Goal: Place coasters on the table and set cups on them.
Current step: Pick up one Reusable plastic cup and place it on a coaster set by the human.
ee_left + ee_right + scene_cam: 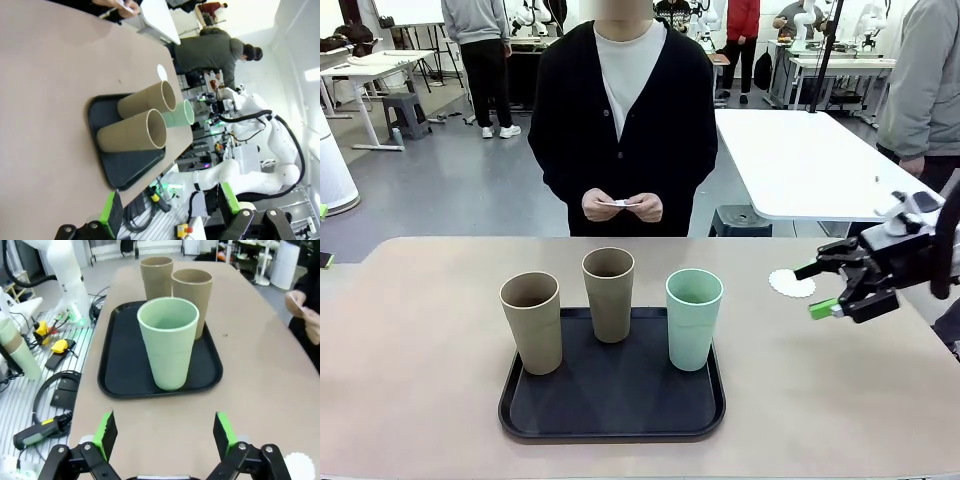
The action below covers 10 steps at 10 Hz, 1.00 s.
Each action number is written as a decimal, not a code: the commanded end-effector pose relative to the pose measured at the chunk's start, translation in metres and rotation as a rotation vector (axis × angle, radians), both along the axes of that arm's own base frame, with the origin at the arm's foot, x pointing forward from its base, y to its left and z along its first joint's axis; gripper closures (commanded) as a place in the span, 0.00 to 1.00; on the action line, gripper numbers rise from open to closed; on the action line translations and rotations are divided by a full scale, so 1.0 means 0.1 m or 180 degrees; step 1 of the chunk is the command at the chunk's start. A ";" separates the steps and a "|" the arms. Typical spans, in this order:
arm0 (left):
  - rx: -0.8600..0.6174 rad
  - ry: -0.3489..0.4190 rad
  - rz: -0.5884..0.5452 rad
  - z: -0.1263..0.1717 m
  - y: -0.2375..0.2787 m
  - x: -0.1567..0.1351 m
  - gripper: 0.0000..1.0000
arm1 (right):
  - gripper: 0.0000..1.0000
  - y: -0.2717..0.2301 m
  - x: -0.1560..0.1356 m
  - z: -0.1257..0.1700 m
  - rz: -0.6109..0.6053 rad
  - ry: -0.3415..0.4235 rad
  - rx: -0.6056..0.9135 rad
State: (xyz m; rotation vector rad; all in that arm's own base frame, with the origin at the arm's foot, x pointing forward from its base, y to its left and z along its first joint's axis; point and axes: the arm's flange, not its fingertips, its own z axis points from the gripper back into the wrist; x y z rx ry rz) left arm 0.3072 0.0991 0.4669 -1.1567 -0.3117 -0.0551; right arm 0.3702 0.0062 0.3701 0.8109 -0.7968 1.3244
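**Status: one coaster down, three cups on the tray**

1. Surface. The beige surface (420, 330) carries a black tray (610, 428) near the middle of its robot-side edge.

2. Cups. All three cups stand upright and empty on the tray.
- The left brown cup (532, 322) is at the tray's left edge.
- The middle brown cup (609, 293) is at the tray's far edge.
- The green cup (693, 317) is on the right.
- They stand close together, and no contact between them is visible.
- In the right wrist view the green cup (169, 347) is nearest, with both brown cups behind it.

3. Coaster. One white scalloped coaster (791, 283) lies flat on the bare surface. It is to the right of the tray and well apart from it, with no cup on it. The left wrist view shows it as a small white disc (162, 71) beyond the cups.

4. Right fingers. The right fingers (812, 290) are well above the surface, to the right of the coaster in the front view.
- They are spread wide and hold nothing.
- The wrist view shows bare surface between the green pads (105, 432).
- They are not in contact with the coaster.

5. Left fingers. The left fingers (170, 205) are spread wide and empty, aimed at the tray from well back.

6. Person. A person stands at the far side. Both hands (602, 206) hold a thin white piece (621, 203) at waist height. Its count cannot be told.
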 end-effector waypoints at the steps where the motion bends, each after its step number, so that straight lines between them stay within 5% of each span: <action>1: -0.0029 -0.0015 0.0015 0.01 -0.01 0.01 0.00 | 0.00 0.20 0.20 -0.20 -0.0076 0.0126 -0.0191; 5: -0.0029 -0.0015 0.0015 0.01 -0.01 0.01 0.00 | 0.00 0.26 0.27 -0.32 -0.0239 0.0268 -0.0249; 6: -0.0029 -0.0015 0.0015 0.01 -0.01 0.01 0.00 | 0.00 0.28 0.24 -0.26 -0.0427 0.0471 -0.0429; 7: -0.0029 -0.0015 0.0015 0.01 -0.01 0.01 0.00 | 0.00 0.27 0.25 -0.36 -0.0059 0.0240 -0.0270; 10: -0.0029 -0.0015 0.0015 0.01 -0.01 0.01 0.00 | 0.00 0.27 0.25 -0.36 -0.0059 0.0240 -0.0270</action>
